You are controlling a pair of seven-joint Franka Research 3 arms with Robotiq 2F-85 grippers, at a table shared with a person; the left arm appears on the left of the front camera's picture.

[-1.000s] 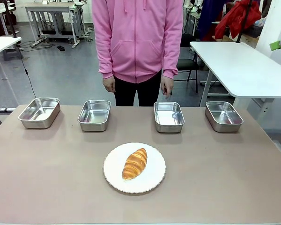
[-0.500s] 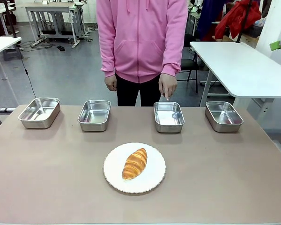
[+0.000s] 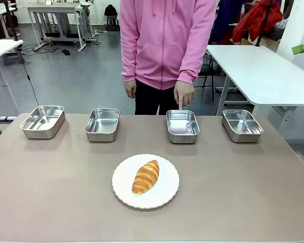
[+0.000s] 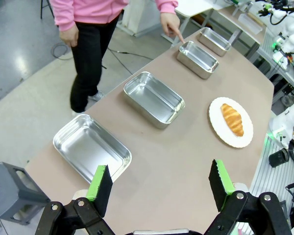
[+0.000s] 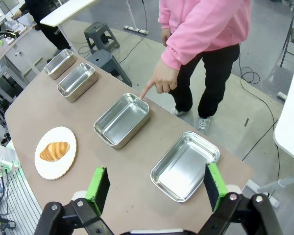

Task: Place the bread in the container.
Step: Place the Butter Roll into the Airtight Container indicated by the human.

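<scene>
The golden-brown bread [image 3: 146, 176] lies on a round white plate [image 3: 165, 195] near the table's front middle; it also appears as the bread [image 4: 232, 119] and the bread [image 5: 54, 151]. Several steel trays stand in a row at the far edge. A person in a pink hoodie points a finger [image 3: 181, 105] down at the container [image 3: 182, 125], third from the left, seen too as the container [image 4: 198, 59] and the container [image 5: 122, 120]. My left gripper [image 4: 160, 185] hangs open high over the table's left end. My right gripper [image 5: 156, 185] hangs open over the right end.
Other steel trays stand at far left [image 3: 42, 121], left of middle [image 3: 102, 124] and far right [image 3: 241, 125]. A white table [image 3: 263, 71] stands behind on the right. A grey stool [image 4: 12, 191] sits on the floor by the left end.
The person has stepped to the right and reached out a hand, now pointing at the third tray. The bread and trays have not moved.
</scene>
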